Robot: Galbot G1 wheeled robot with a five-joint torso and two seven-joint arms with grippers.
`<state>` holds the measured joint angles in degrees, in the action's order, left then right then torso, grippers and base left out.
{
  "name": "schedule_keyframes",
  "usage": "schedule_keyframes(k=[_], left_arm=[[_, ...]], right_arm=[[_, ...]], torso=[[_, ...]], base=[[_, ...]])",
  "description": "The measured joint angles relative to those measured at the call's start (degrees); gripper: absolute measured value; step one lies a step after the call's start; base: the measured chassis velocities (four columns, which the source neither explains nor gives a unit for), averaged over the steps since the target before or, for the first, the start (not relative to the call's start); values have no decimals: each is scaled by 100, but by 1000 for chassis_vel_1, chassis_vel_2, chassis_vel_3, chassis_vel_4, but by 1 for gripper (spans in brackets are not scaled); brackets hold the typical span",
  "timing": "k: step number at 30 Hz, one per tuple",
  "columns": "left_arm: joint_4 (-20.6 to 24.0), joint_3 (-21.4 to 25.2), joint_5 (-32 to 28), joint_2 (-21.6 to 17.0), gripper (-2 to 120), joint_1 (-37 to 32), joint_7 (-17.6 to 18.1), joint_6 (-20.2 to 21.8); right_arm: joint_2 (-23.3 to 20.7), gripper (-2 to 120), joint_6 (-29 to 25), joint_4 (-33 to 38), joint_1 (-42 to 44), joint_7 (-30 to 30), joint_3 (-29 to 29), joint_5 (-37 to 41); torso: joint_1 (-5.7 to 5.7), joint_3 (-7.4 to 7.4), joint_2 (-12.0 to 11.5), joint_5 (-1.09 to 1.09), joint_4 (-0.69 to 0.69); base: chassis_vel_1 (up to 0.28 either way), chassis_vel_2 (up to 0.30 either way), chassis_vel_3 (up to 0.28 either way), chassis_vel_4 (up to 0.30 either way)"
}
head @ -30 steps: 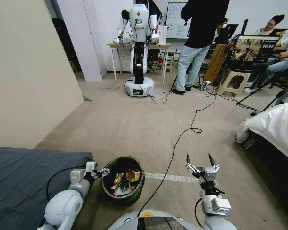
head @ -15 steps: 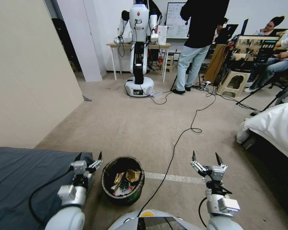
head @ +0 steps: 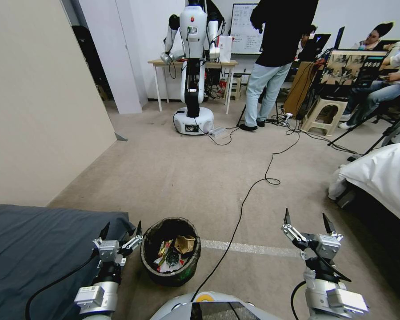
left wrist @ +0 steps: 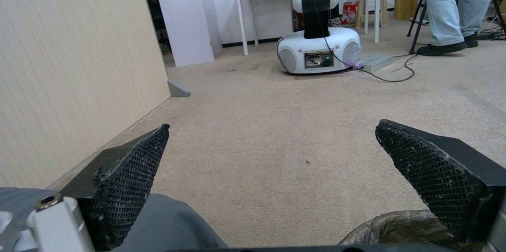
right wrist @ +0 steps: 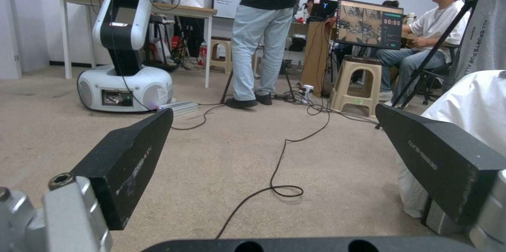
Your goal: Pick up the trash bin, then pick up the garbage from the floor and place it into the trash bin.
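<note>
The trash bin (head: 172, 277), lined with a dark bag, stands upright on the carpet right in front of my base. Garbage (head: 172, 255) lies inside it: red-and-white wrappers, a tan paper scrap and a dark green piece. My left gripper (head: 122, 230) hovers open just left of the bin's rim, pointing forward and holding nothing. In the left wrist view the left gripper (left wrist: 273, 125) frames bare carpet, with the bin's bag (left wrist: 406, 229) at one corner. My right gripper (head: 306, 219) is open and empty over the floor, well right of the bin. In the right wrist view the right gripper (right wrist: 274, 110) frames the room ahead.
A dark grey mattress (head: 35, 249) lies at my left along the wall (head: 35, 102). A white-covered bed (head: 382, 178) is on the right. A black cable (head: 242, 204) crosses a tape strip (head: 249, 248). Another robot (head: 193, 66), a table, a stool and people occupy the far end.
My left arm swung away from the bin's rim, turned to point forward, then drew back. My right gripper shifted right and higher. The bin stayed put.
</note>
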<state>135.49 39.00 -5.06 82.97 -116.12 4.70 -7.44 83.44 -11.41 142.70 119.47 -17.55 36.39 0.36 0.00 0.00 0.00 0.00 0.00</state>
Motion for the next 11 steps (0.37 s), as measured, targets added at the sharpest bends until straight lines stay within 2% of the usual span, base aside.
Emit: schedule_keyframes(k=[11], left_arm=[[0, -2, -6, -4, 100, 10, 3, 23]], right_arm=[[-1, 100, -1, -6, -5, 5, -4, -1]], torso=[[0, 0, 0, 0, 0]], base=[[0, 0, 0, 0]])
